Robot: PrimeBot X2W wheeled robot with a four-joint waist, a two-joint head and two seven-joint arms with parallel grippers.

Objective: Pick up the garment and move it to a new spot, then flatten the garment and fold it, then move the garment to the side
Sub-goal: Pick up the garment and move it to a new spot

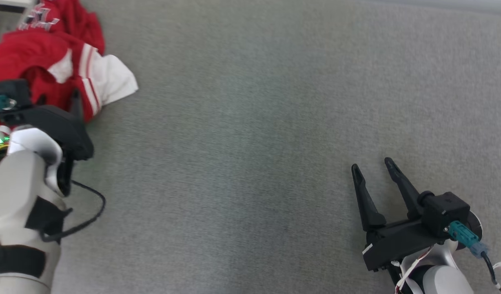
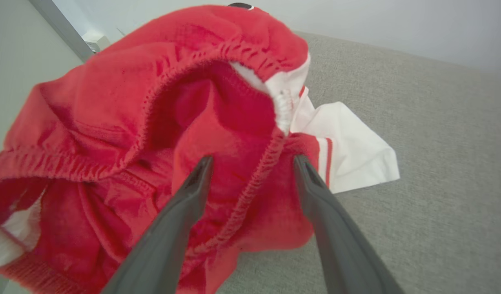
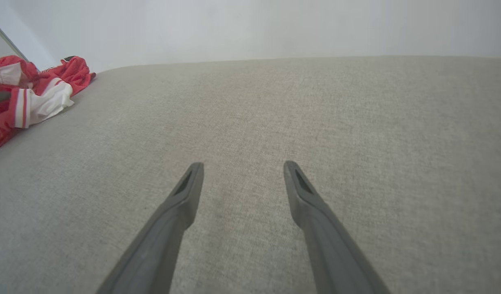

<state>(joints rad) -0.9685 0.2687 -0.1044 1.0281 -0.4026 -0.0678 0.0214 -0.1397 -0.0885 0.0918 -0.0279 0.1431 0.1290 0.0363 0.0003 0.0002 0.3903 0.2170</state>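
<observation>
Right now the crumpled red-and-white fleece garment [image 1: 42, 61] sits heaped at the far left of the grey woven surface [image 1: 250, 122]. The left gripper [image 2: 253, 158] has its fingers spread, straddling a fold edged by the red elastic hem [image 2: 254, 185]. I'd push in deeper before closing, so several layers get caught. The right gripper [image 1: 371, 164], fingers also apart, hangs over bare surface well away. Nothing contains the garment: it lies loose.

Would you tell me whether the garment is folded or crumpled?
Crumpled: the red garment sits bunched in a rumpled heap, not laid flat.
</observation>
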